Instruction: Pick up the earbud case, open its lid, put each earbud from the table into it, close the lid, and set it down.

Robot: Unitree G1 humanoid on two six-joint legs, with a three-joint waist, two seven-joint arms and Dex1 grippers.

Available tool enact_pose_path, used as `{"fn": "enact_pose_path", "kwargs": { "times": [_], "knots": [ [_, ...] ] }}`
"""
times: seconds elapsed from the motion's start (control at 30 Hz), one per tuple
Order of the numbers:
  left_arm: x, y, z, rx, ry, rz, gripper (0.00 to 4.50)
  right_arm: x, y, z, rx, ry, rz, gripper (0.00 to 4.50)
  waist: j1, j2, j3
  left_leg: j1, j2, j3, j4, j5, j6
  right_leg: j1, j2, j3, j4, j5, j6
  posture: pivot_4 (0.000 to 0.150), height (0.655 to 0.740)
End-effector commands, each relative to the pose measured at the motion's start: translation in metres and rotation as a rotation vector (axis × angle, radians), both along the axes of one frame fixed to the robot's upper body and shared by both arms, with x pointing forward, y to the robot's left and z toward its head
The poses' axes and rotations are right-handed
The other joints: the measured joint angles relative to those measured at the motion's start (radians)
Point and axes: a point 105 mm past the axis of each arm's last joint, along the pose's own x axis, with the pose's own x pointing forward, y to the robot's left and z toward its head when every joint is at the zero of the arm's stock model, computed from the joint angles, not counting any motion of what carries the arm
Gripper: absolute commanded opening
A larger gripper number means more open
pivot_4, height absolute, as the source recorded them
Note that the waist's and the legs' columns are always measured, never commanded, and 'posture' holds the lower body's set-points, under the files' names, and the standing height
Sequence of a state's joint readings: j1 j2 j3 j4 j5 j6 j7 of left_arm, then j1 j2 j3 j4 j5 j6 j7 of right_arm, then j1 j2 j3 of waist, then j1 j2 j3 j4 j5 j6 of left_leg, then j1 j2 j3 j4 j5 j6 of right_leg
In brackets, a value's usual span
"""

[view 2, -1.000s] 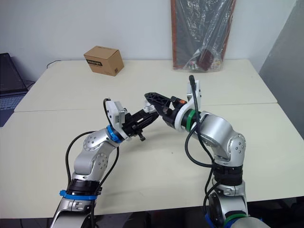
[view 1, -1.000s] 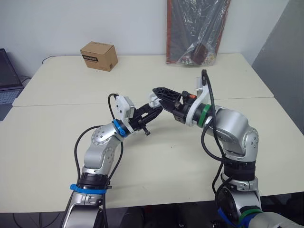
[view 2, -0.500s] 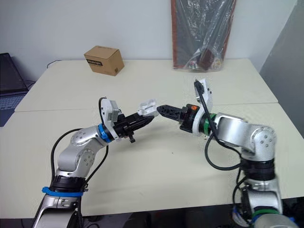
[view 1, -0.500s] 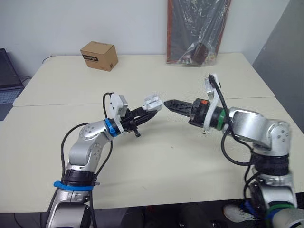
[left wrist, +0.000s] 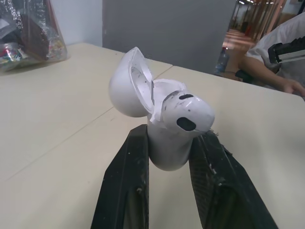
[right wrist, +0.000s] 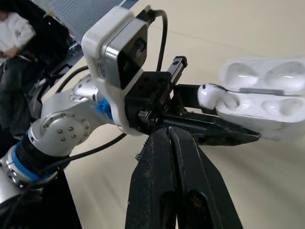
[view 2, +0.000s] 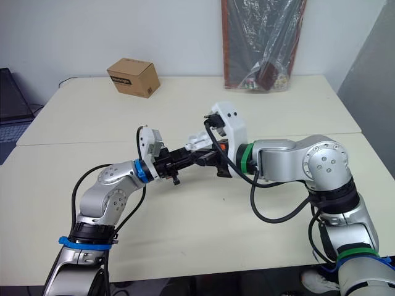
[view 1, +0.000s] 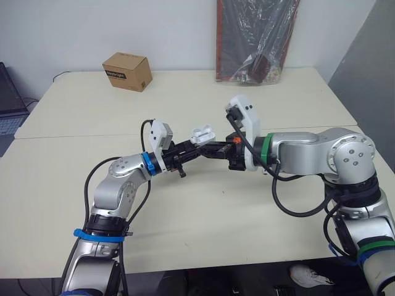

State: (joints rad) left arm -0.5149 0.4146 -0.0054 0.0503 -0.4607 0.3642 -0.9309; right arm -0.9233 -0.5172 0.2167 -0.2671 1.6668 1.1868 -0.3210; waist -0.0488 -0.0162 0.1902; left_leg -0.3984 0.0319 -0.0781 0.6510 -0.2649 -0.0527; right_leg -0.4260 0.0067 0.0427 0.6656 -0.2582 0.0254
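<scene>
While the small white plastic earbud case (right wrist: 267, 102) was held in the air over the middle of the pale table (view 1: 74, 117), well in from every edge, the left gripper (left wrist: 170, 134) pinched its lower body between both fingers. The rounded lid (left wrist: 128, 88) stood hinged open. One white earbud (left wrist: 188, 112) sat in a socket, its head apparently proud of the rim. The neighbouring socket looked empty, though I could not be sure. The right gripper (right wrist: 170, 136) had its fingers pressed together on nothing, tips just beside the left gripper, in front of the case.

Risks, as judged:
- Closing the lid over an unseated earbud could jam it or flick the bud out onto the table.
- A push from the right gripper could twist the smooth case in its narrow grip.
- The two grippers were near enough to collide.
</scene>
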Motion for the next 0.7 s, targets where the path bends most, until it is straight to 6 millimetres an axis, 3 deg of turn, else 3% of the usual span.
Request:
{"fn": "enact_pose_path", "kwargs": {
  "times": [0.03, 0.43, 0.7],
  "knots": [
    [0.002, -0.004, 0.01, 0.015, -0.042, 0.005, 0.85, -0.003, 0.008, 0.012, 0.013, -0.062, 0.037, 0.06, 0.0, 0.0, 0.0, 0.0, 0.0, 0.0, -0.001, 0.0, 0.0, 0.0, 0.0, 0.0, -0.001, 0.0, -0.001, 0.15, 0.74],
    [-0.004, -0.012, 0.011, -0.003, -0.043, -0.021, 0.85, 0.014, 0.026, 0.01, -0.008, -0.108, -0.013, 0.06, 0.002, 0.0, 0.0, 0.0, -0.001, 0.0, -0.005, 0.0, 0.0, 0.0, -0.002, -0.002, -0.002, 0.001, -0.002, 0.15, 0.74],
    [-0.006, -0.013, 0.014, -0.017, -0.047, -0.031, 0.85, 0.028, 0.021, 0.002, -0.035, -0.098, -0.071, 0.06, 0.002, 0.0, 0.0, 0.001, -0.001, 0.0, -0.005, 0.0, 0.0, 0.0, -0.002, -0.002, -0.001, 0.001, -0.002, 0.15, 0.74]
  ]
}}
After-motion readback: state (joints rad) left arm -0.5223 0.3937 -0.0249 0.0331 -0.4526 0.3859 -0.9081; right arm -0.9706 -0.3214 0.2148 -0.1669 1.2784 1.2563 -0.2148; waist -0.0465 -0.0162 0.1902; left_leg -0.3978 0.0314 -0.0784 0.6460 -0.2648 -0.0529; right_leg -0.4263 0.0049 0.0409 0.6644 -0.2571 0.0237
